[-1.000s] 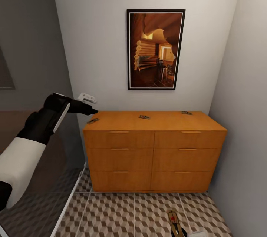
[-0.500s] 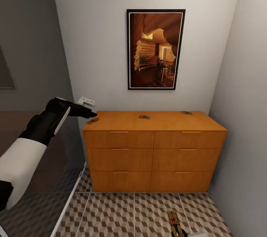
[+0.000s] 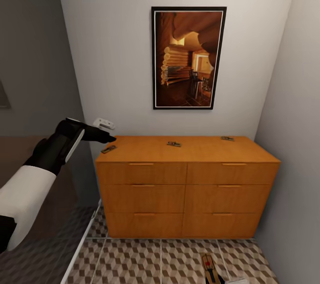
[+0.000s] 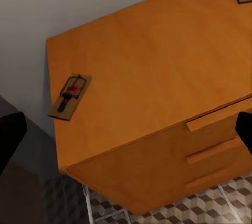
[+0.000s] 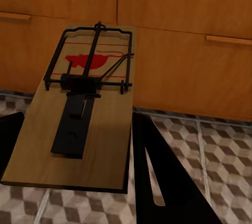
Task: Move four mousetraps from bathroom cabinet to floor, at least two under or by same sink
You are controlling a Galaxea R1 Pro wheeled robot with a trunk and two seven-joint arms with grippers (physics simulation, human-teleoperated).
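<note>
- At the head view's left, the left arm [image 3: 26,186], white at the upper sleeve and black toward the wrist, reaches toward the cabinet's near left corner.
- The left claw [image 3: 108,134] hangs just above that corner, close to the leftmost trap and apart from it. In the left wrist view one dark fingertip [image 4: 10,135] sits at one edge of the picture and the other at the opposite edge, so the claw is spread wide with nothing between its fingers.
- A small white fitting [image 3: 103,123] is part of the left arm's gripper and moves with it.
- The cabinet [image 3: 186,186] stands against the back wall, orange-brown, with three rows of drawers and a flat top.
- The leftmost mousetrap [image 3: 108,149] lies flat on the top's left edge, set at an angle; the left wrist view shows it [image 4: 70,96] right beside that edge, with a red mark on its board.
- A second mousetrap [image 3: 174,144] lies near the middle of the top, toward the wall.
- A framed picture [image 3: 188,58] hangs on the wall above the cabinet.
- A third mousetrap [image 3: 227,138] lies at the top's back right.
- The bathroom floor [image 3: 155,262] of cube-patterned tiles runs in front of the cabinet.
- The fourth mousetrap [image 5: 86,111] is held in the right claw [image 5: 73,171], fingers closed against the board's two long sides, above the tiles and facing the drawers; the head view shows it [image 3: 210,269] low at the right.
</note>
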